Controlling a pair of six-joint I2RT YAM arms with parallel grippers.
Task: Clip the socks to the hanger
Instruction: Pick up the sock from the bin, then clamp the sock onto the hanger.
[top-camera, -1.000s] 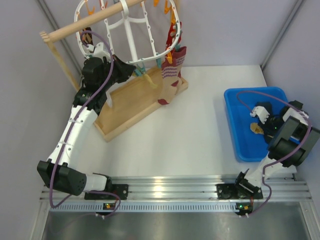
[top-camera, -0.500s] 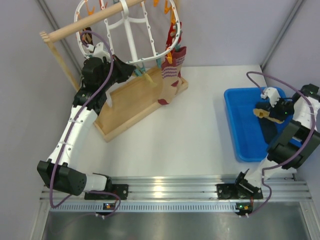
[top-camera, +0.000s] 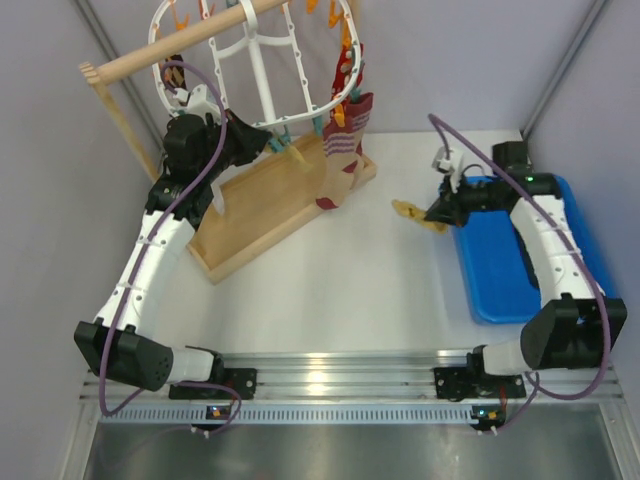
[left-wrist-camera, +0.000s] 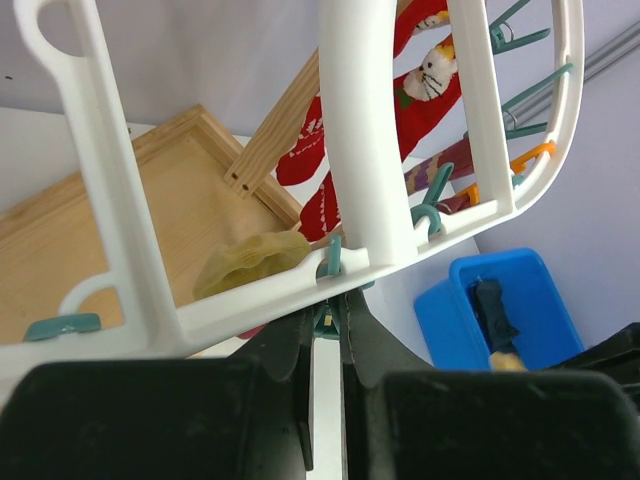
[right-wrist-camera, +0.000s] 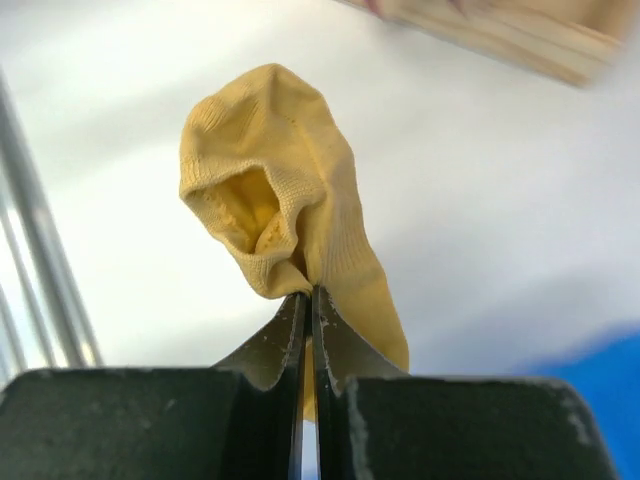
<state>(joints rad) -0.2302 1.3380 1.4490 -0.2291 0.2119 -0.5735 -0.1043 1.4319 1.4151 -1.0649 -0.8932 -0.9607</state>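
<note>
1. Where the right jaws press together, they pinch a limp tan-yellow sock (right-wrist-camera: 290, 210), its ribbed cuff gaping open just beyond their tips.
2. Left jaws pinch a teal clip (left-wrist-camera: 333, 262) under the hanger (left-wrist-camera: 365, 150) rim.

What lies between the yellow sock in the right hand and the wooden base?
Top view: only bare table between the yellow sock and the wooden base.
</note>
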